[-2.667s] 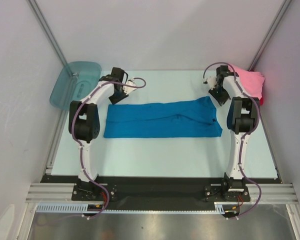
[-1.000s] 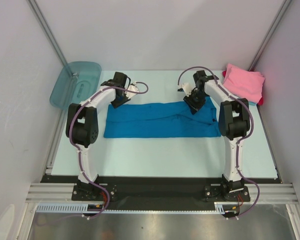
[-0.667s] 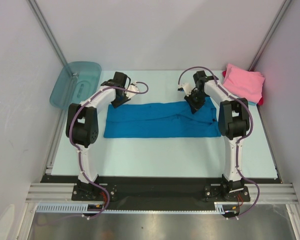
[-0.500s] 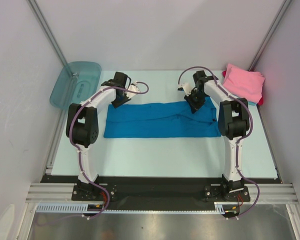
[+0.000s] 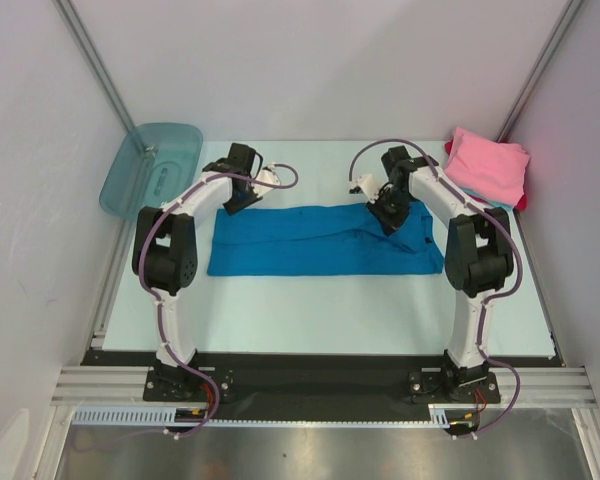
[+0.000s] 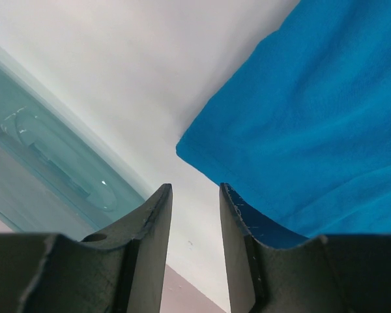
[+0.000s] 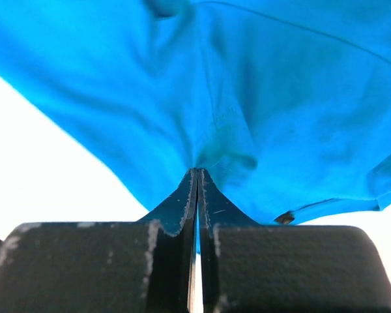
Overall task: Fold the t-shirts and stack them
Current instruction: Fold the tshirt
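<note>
Swung the right gripper (image 7: 197, 172) over from the pink t-shirt (image 5: 490, 168) and shut it over the right part of the blue t-shirt (image 5: 310, 245), spread flat mid-table — nothing gripped now. Keeps the left gripper (image 6: 195, 190) parted at the far-left corner, nothing caught. Looks close to the next fold.

Transl. teal tub (image 5: 152, 163) at far-L corner of pale table (image 5: 320, 310).

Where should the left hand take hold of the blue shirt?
Its far left corner, approached from above the far edge. The blue shirt lies flat, and that corner sits just ahead of the open left hand. The right hand is shut and empty over the shirt's right part.
</note>
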Controlling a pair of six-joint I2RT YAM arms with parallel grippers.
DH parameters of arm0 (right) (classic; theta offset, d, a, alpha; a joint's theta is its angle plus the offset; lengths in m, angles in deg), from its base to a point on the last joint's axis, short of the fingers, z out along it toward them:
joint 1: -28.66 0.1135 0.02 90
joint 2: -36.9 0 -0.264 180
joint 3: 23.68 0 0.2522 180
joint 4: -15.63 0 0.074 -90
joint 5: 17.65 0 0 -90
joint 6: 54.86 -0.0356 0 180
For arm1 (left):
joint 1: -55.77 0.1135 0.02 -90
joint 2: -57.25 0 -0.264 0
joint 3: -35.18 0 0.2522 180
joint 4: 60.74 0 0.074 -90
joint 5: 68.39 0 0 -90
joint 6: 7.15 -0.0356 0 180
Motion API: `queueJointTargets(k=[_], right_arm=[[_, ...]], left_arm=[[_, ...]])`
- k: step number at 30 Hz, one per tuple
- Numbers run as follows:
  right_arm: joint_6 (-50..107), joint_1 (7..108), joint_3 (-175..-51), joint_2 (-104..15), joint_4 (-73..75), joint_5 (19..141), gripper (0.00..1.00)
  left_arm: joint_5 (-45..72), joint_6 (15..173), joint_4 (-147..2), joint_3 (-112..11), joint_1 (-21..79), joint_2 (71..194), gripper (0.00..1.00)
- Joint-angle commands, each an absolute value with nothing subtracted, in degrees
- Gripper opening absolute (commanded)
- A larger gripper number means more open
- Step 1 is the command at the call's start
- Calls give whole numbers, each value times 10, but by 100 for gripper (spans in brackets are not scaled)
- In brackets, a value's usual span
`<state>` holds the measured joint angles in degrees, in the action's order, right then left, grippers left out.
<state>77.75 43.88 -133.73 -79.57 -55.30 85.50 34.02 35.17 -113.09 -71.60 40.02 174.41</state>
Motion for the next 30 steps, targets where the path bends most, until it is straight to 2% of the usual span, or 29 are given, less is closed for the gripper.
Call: queueJointTargets(k=[1, 11, 25, 28, 30], right_arm=[[808, 448, -1325, -753, -583, 858, 0], [843, 476, -1317, -755, -666, 903, 0], [883, 489, -1310, -776, -714, 881, 0], [892, 488, -1303, -781, -719, 874, 34], [897, 488, -1296, -777, -715, 867, 40]], left_arm=[[346, 339, -1122, -743, 396, 1743, 40], [346, 334, -1120, -758, 396, 1754, 41], [344, 330, -1117, -764, 396, 1760, 41], [346, 327, -1117, -761, 396, 1760, 41], [346, 326, -1116, -761, 396, 1758, 41]])
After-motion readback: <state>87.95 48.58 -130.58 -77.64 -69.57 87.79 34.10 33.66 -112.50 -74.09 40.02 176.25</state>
